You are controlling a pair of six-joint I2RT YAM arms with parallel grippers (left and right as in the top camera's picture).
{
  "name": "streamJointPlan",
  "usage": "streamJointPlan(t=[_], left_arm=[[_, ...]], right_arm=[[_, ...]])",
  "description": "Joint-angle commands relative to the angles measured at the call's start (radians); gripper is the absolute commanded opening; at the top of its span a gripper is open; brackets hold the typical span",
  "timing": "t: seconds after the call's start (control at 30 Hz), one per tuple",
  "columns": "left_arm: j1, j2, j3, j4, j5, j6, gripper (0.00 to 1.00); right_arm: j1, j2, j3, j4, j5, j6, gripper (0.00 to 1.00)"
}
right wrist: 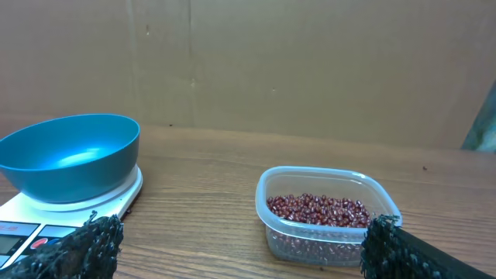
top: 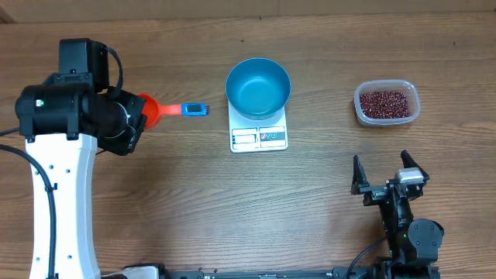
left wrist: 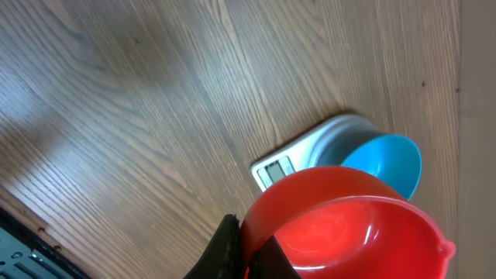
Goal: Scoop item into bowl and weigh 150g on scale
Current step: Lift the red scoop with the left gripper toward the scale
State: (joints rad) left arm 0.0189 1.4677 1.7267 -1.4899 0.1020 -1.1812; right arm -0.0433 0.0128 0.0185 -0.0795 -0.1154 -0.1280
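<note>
Plainly, the coming move hangs on the gap between scoop and beans: the left tool (left wrist: 239,252) is pinched shut on the orange-red scoop (top: 153,108), gripping near the cup end as far as its wrist view shows. In the overhead view the scoop's long axis runs from 9 to 3 o'clock, with its blue handle tip (top: 195,109) pointing at 3 o'clock toward the bowl (top: 258,87). The beans (top: 385,101) are nowhere near it: they sit as a loose maroon heap in a clear tub (top: 359,105) at the far 3 o'clock side of the counter (top: 310,209). That is well apart from the scoop, and the blue bowl and the white scale (top: 259,137) under it stand between the two. The bowl looks empty, so I judge that no scooping has been done yet. The right tool (top: 384,177) sits at about 6 o'clock from the tub, jaws spread wide and holding nothing, and it is clearly the nearer arm to the beans. Since the scoop is in the left arm, though, that arm would have to carry it across toward 3 o'clock, past or over the bowl, to reach the tub; the scoop is lifted, not lying on the counter
</note>
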Motion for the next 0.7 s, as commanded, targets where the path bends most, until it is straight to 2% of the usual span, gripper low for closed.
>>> streamJointPlan(t=[0.0, 0.47, 0.67], left_arm=[[-0.079, -0.017, 0.014, 0.003, 0.008, -0.049, 0.04], [-0.464, 0.018, 0.006, 0.006, -0.295, -0.389, 0.04], [-0.551, 0.186, 0.006, 0.075, -0.287, -0.415, 0.04]], right_arm=[[0.007, -0.01, -0.011, 0.005, 0.003, 0.0, 1.0], [0.007, -0.01, -0.011, 0.005, 0.003, 0.0, 1.0], [0.007, -0.01, -0.011, 0.005, 0.003, 0.0, 1.0]])
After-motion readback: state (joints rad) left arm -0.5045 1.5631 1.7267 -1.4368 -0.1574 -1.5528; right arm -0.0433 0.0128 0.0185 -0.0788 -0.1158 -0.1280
